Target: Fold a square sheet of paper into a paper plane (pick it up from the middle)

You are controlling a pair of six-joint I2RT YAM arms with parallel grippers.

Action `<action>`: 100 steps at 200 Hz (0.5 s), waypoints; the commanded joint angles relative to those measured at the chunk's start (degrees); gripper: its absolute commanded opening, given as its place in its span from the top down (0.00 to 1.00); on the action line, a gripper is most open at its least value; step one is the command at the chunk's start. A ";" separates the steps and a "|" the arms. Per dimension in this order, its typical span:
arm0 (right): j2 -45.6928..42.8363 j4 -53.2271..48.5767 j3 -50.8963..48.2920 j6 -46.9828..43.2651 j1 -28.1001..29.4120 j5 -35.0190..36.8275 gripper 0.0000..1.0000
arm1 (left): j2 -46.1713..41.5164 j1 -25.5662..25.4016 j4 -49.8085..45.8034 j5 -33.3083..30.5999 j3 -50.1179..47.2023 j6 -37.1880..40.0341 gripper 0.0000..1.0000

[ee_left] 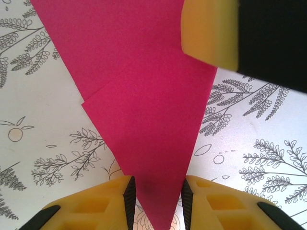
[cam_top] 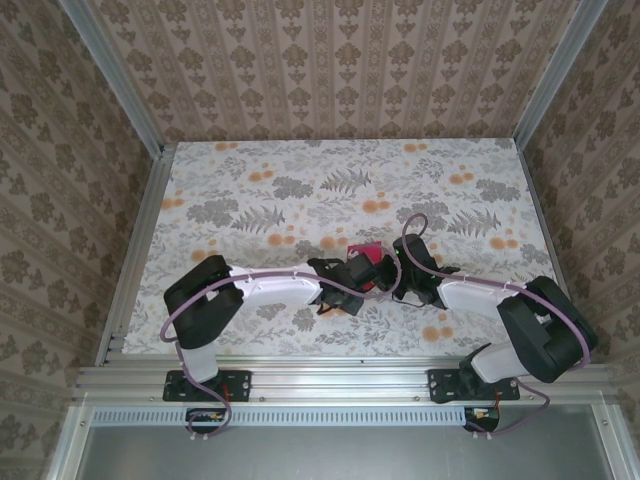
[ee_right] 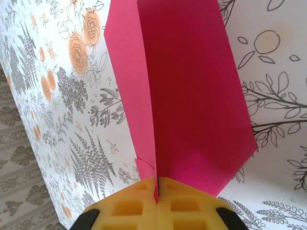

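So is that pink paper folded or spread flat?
Folded: the magenta paper narrows to a point, one layer overlaps another, and the right fingers pinch a raised lengthwise crease.

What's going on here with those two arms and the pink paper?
Two robot arms are folding a pink sheet of paper on a flower-print table. It is already creased to a point. The right gripper is shut on it at a crease; the left gripper has its jaws apart either side of the tip.
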 commanded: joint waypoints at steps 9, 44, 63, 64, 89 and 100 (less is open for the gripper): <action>-1.02 -0.49 0.50 0.91 0.25 -0.86 0.95 | 0.45 -0.45 -1.66 -3.44 1.37 -0.35 0.68; -0.99 -0.58 0.39 0.84 0.25 -1.10 0.94 | 0.49 -0.51 -1.72 -3.95 1.54 -0.41 0.79; -0.97 -0.76 0.30 0.74 0.25 -1.13 0.94 | 0.77 -0.51 -1.81 -3.78 1.63 -0.39 0.82; -0.98 -0.74 0.30 0.74 0.25 -1.13 0.94 | 0.77 -0.51 -1.81 -3.77 1.71 -0.46 0.82; -2.84 -0.97 0.26 0.66 0.23 -1.10 0.94 | 0.87 -0.51 -2.37 -4.31 1.82 -0.92 0.83; -2.92 -0.96 0.26 0.58 0.25 -1.04 0.94 | 0.94 -0.56 -2.57 -4.53 1.81 -1.02 0.83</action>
